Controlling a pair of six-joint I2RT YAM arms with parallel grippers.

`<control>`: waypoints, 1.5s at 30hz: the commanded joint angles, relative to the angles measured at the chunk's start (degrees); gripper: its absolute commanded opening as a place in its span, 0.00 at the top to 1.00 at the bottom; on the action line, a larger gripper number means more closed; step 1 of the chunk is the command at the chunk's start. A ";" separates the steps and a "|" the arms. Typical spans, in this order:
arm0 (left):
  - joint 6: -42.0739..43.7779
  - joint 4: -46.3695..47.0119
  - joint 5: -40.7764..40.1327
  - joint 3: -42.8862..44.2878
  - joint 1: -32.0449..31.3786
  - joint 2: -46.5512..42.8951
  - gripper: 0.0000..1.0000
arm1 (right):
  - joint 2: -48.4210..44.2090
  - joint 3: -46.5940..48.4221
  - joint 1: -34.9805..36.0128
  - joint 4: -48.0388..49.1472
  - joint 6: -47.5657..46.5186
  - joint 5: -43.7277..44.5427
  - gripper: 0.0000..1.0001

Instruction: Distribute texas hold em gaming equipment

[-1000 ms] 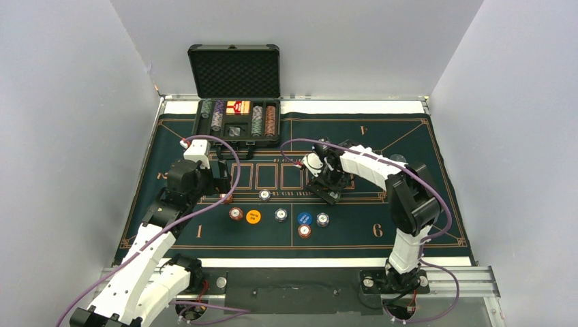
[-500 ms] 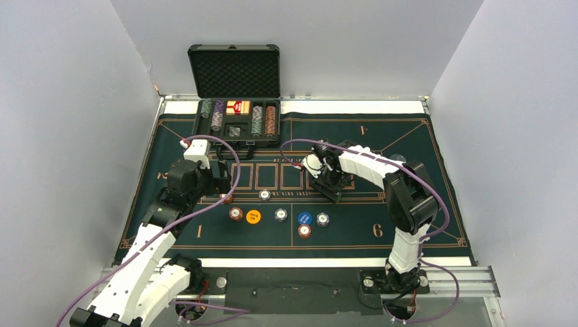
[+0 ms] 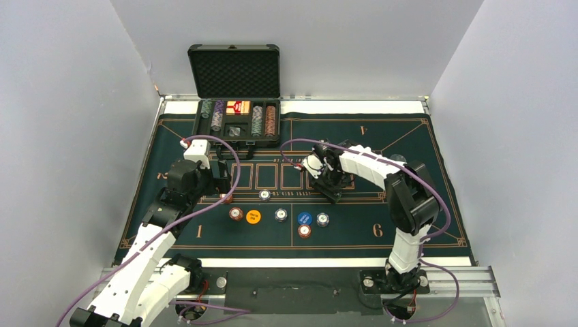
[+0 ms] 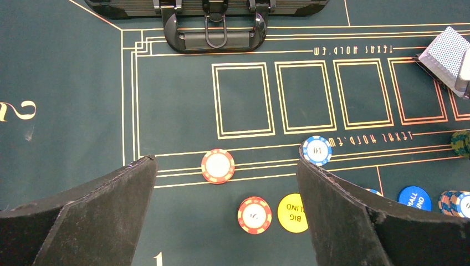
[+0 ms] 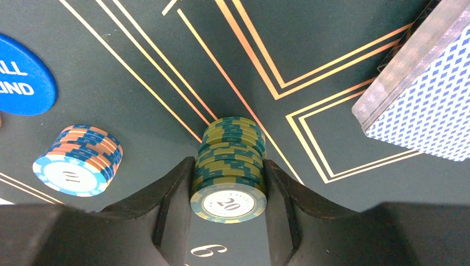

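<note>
The right tool (image 3: 332,186) is closed narrow on a stack of green chips (image 5: 228,169), one finger pressed to each side of it, over the orange lines of the green mat (image 5: 332,33) near the middle of the bench. From that stack, a blue-and-orange chip stack (image 5: 77,158) sits at 9 o'clock, a blue disc (image 5: 22,77) at 10 o'clock and a deck of blue-backed cards (image 5: 424,105) at 2 o'clock. The left tool (image 4: 225,162) is spread wide and holds nothing. A red-and-white chip (image 4: 218,165) lies on the mat between its fingers, with a yellow disc (image 4: 292,213) at 5 o'clock.
</note>
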 commanded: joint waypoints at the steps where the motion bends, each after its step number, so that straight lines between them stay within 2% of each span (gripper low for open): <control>1: 0.98 3.05 0.06 0.42 0.38 -0.27 0.03 | -5.01 2.34 -0.38 -0.80 -0.92 -1.28 1.00; 10: 0.98 2.99 0.06 0.48 0.35 -0.30 0.03 | -8.85 1.35 -3.34 -1.29 -1.51 -2.53 1.00; 16: 0.98 2.99 0.45 0.64 0.33 -0.86 0.03 | -13.53 -0.65 -8.98 -3.00 -2.52 -3.11 1.00; 20: 0.98 3.16 0.65 0.61 0.38 -1.38 0.03 | -15.95 -2.79 -14.59 -4.79 -3.83 -3.39 1.00; 31: 1.16 3.60 1.68 0.54 0.38 -1.75 0.03 | -21.42 -8.87 -36.79 -4.49 -6.63 -2.64 1.00; 37: 1.15 3.67 2.14 0.54 0.29 -2.05 0.03 | -20.12 -9.17 -45.39 -2.49 -7.11 -0.60 1.00; 45: 1.17 3.60 2.18 0.51 0.29 -2.19 0.03 | -13.65 -9.49 -47.16 5.00 -3.76 3.09 1.00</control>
